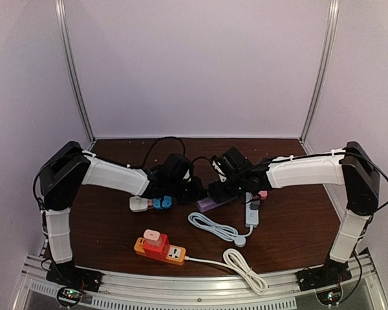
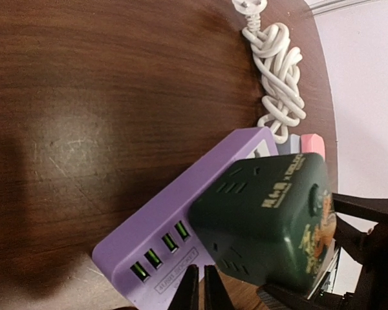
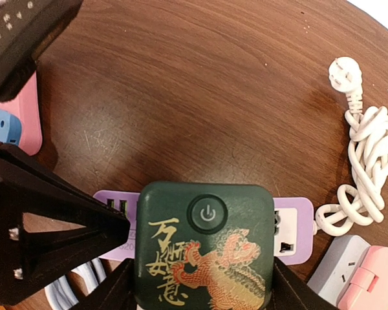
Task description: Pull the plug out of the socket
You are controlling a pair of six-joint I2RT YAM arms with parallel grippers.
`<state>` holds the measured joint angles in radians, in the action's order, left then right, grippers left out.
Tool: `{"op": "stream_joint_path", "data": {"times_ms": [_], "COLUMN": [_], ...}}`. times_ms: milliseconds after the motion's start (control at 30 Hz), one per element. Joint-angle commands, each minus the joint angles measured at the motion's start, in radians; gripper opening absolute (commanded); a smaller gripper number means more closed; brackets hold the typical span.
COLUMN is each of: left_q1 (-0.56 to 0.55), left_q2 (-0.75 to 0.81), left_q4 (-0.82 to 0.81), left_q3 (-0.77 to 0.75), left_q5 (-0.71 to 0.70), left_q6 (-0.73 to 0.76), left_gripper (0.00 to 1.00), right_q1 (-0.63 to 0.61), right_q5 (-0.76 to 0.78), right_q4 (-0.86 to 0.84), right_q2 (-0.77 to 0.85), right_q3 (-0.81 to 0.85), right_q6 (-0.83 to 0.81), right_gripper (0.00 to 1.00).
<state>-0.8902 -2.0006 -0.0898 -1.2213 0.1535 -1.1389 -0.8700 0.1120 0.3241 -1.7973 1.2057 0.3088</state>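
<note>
**One hand pins the strip, the other brackets the plug**

The plug (image 3: pixel 204 252) is a dark green cube with a power button and a gold dragon print. It sits pushed into the purple socket strip (image 2: pixel 174 213), which lies flat on the table (image 2: pixel 84 97) near the centre of the top view.

The left hand (image 2: pixel 199 287) is pinched shut with nothing between its fingers. At the bottom of the left wrist view its tips appear to bear on the end of the strip, by the row of green-lit ports. That placement reads as a brace: a light strip would probably lift along with the plug if nothing held it down.

The right hand (image 3: pixel 204 281) comes from above with one finger on each side of the cube, low in the right wrist frame. The fingers lie close against its sides, but whether they clamp it yet cannot be told. Straddling the cube squarely suits a straight pull away from the strip's face, so the pins should not bind.

A coiled white cable (image 3: pixel 365 161) runs up to the strip's end at the right of that frame
</note>
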Motion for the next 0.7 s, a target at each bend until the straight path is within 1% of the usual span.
{"op": "stream_joint_path", "data": {"times_ms": [0, 400, 567, 667], "left_q1": [-0.004, -0.009, -0.017, -0.017], "left_q2": [-0.040, -0.095, -0.124, -0.128], "left_q4": [-0.038, -0.028, -0.002, 0.015], "left_q3": [-0.004, -0.002, -0.010, 0.001], "left_q5": [0.025, 0.027, 0.027, 0.013], "left_q6": [-0.007, -0.036, -0.053, -0.063], "left_gripper": [0.05, 0.04, 0.04, 0.03], "right_q1": [-0.008, -0.018, -0.020, -0.020], "right_q5": [-0.014, -0.002, 0.009, 0.024], "right_q4": [-0.014, -0.018, -0.026, -0.033], "right_q2": [-0.017, -0.019, -0.020, -0.008], "right_q3": [0.018, 0.016, 0.015, 0.012], "right_q6": [-0.007, 0.001, 0.006, 0.012], "right_gripper": [0.64, 0.51, 0.49, 0.45]}}
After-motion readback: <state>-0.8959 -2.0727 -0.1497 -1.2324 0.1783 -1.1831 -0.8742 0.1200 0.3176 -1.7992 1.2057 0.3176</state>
